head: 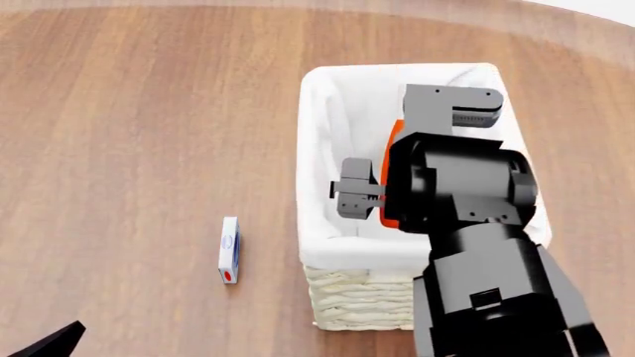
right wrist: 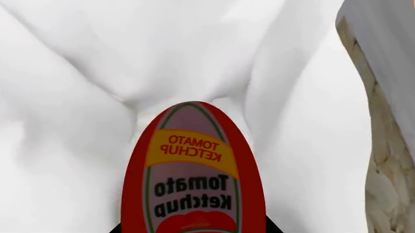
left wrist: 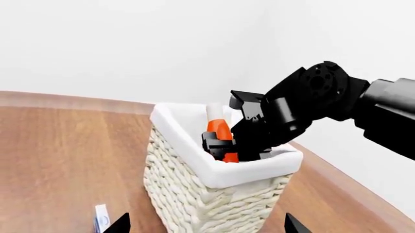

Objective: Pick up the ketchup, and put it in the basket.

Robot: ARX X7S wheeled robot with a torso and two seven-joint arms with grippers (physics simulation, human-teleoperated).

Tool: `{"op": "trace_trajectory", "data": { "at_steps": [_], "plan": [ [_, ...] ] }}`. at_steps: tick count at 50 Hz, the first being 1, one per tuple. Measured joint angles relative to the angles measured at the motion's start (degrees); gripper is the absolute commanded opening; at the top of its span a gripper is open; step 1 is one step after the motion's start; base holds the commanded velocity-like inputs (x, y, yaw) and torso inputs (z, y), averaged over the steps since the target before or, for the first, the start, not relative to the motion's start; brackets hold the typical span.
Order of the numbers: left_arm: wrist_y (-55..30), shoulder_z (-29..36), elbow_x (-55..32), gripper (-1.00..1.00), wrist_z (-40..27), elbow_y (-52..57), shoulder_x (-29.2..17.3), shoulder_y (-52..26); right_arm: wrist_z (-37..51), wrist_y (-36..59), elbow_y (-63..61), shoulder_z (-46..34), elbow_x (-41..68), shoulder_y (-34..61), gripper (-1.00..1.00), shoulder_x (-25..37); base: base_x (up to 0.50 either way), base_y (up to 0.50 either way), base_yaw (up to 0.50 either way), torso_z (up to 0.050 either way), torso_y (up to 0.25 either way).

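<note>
With the basket directly under the load, the step in hand looks best finished by lowering further before letting go, since the right gripper is pinching the ketchup, which points toward 12 o'clock within the rim.

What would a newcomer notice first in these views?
The right gripper, reaching down into the cream basket, shut on the orange-red ketchup, whose white cap pokes above the rim. Next, the right wrist view, filled by the bottle's "Tomato Ketchup" label against the white cloth lining. Lastly a small white box lying on the wooden table, left of the basket.
</note>
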Motion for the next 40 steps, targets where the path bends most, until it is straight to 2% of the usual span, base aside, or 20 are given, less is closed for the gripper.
{"op": "trace_trajectory", "data": {
  "at_steps": [9, 10, 22, 40],
  "plan": [
    [0.09, 0.0, -0.12, 1.0, 0.06, -0.21, -0.01, -0.08, -1.25, -0.11, 0.33, 4.16, -5.14, -0.02, -1.0, -0.61, 0.0, 0.0, 0.0, 0.0, 0.0],
    [0.1, 0.01, -0.12, 1.0, 0.08, -0.24, 0.0, -0.09, -1.41, -0.11, 0.33, 4.62, -5.71, -0.01, 1.0, -0.69, 0.0, 0.0, 0.0, 0.0, 0.0],
    [0.23, 0.06, -0.18, 1.0, 0.14, -0.32, -0.05, -0.09, -3.74, 0.18, 0.25, 8.4, -11.04, 0.63, 1.0, -1.36, 0.0, 0.0, 0.0, 0.0, 0.0],
    [0.16, 0.37, 0.0, 1.0, 0.13, -0.29, 0.06, -0.24, -4.69, 0.74, -0.92, 9.42, -13.06, 1.3, 1.0, -1.45, 0.0, 0.0, 0.0, 0.0, 0.0]
  ]
}}
